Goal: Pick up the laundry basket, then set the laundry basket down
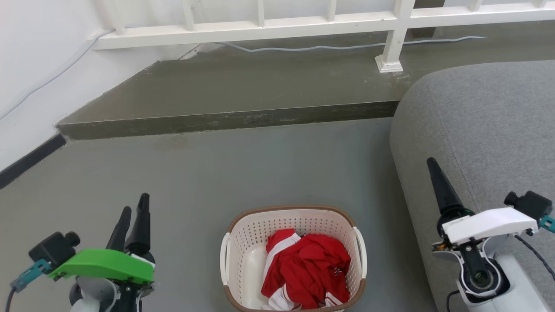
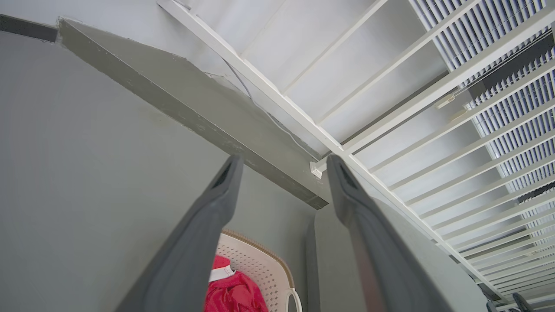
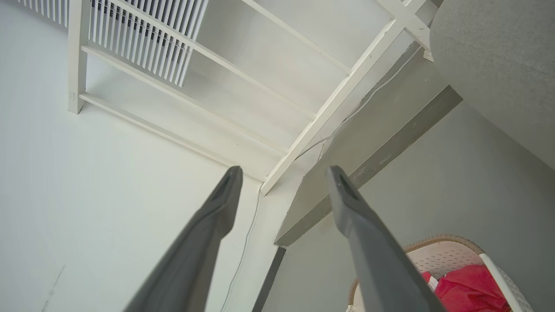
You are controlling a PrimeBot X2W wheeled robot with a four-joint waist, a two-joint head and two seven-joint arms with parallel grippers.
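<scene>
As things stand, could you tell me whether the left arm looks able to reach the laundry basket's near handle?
Probably yes: the left gripper is open, and just floor lies between it and the white handle on the laundry basket.

laundry basket (image 1: 243, 242) on floor (image 1: 195, 173), sofa (image 1: 477, 121) right

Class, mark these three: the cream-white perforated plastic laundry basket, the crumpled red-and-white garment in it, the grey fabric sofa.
The laundry basket (image 1: 286, 221), head view, far inner wall.
The red garment (image 1: 314, 264), head view, bunched middle.
The grey sofa (image 1: 477, 112), head view, rounded arm top.
</scene>
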